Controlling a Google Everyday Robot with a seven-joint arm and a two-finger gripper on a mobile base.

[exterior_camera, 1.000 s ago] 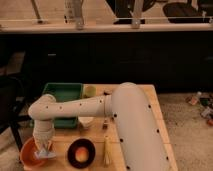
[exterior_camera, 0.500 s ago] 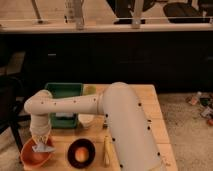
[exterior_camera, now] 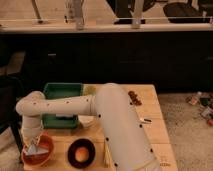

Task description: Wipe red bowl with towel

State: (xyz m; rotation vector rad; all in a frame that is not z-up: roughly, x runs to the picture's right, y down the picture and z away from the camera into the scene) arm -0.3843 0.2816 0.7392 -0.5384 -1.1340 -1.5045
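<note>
Red bowl (exterior_camera: 46, 155) sits at the table's (exterior_camera: 150, 125) front-left corner, near the edge. We see the gripper (exterior_camera: 31, 144) inside it, over the towel (exterior_camera: 35, 149); whether it grasps, we cannot tell. Excess sideways force may slide the bowl off the table.

The pale wooden table (exterior_camera: 152, 137) carried a round red bowl (exterior_camera: 44, 158) at its near left corner, directly beneath the gripper (exterior_camera: 32, 146), which reached down into it. Just right of the gripper sat a dark round bowl (exterior_camera: 81, 152) holding something orange. Beyond the gripper stood a green rectangular plastic bin (exterior_camera: 62, 91), with a small white cup (exterior_camera: 86, 120) beside it. Well to the gripper's right lay a small dark brown cluster (exterior_camera: 133, 95).
</note>
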